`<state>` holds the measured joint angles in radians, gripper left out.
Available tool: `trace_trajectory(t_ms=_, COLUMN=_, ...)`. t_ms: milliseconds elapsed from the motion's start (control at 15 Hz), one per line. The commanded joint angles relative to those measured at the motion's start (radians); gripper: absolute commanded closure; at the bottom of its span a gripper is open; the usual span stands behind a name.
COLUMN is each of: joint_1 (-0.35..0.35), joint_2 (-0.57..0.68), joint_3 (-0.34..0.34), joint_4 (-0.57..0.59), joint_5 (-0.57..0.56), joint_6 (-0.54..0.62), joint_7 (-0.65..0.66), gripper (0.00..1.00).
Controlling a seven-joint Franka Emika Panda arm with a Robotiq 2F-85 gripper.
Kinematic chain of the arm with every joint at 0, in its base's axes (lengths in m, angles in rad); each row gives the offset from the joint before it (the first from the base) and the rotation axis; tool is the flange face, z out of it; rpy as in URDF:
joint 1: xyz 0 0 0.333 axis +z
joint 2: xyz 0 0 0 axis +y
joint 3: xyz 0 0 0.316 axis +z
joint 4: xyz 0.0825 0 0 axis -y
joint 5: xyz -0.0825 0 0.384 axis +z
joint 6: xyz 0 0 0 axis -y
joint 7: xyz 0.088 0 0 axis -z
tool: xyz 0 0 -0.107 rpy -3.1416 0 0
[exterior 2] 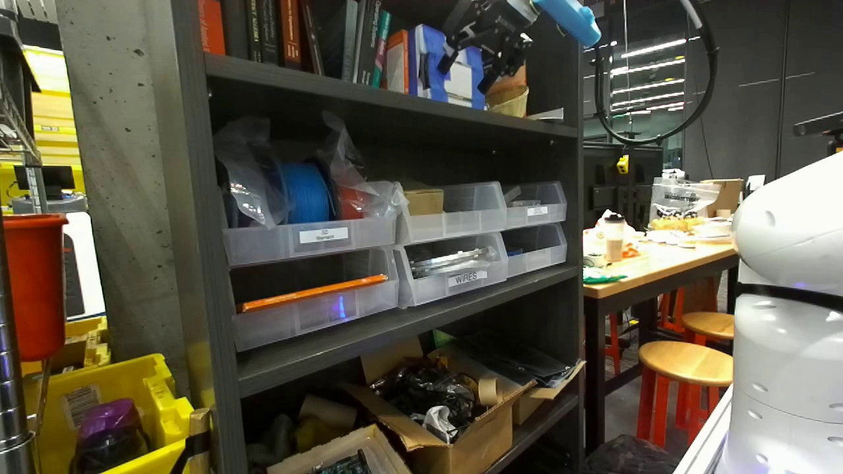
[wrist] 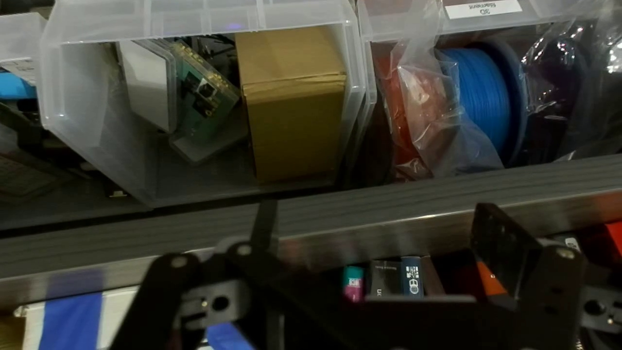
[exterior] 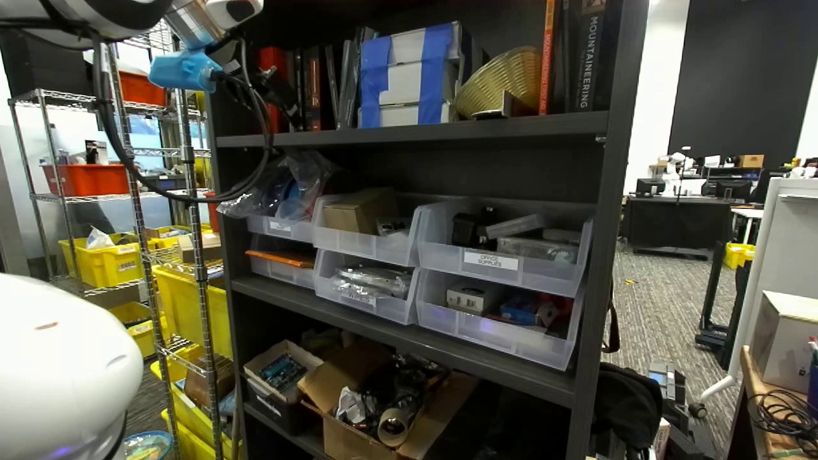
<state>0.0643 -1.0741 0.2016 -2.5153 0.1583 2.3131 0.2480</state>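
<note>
My gripper is open and empty in front of the bookcase's top shelf. In that exterior view its fingers overlap the white boxes with blue tape. In the wrist view, which stands upside down, the spread fingers have the shelf edge and book spines between them, apart from the fingertips. The taped boxes show at the lower left there. A brown cardboard box sits in a clear bin on the shelf below, beside a bagged blue spool.
Clear bins stand stacked two high on the middle shelf. A wicker basket and books share the top shelf. An open carton sits lower. Wire racks with yellow bins and a wooden table flank the bookcase.
</note>
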Motion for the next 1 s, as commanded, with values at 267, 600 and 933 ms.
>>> trace_trajectory(t_ms=267, joint_1=0.001, joint_2=0.001, joint_3=-0.001, joint_4=0.002, joint_5=-0.002, joint_6=-0.002, joint_7=0.001, gripper=0.00)
trace_trajectory(t_ms=600, joint_1=0.010, joint_2=0.007, joint_3=0.002, joint_4=0.010, joint_5=0.007, joint_6=0.029, joint_7=0.001, gripper=0.00)
trace_trajectory(t_ms=933, joint_1=0.011, joint_2=0.012, joint_3=0.051, joint_4=0.024, joint_5=0.014, joint_6=0.152, joint_7=0.044, gripper=0.00)
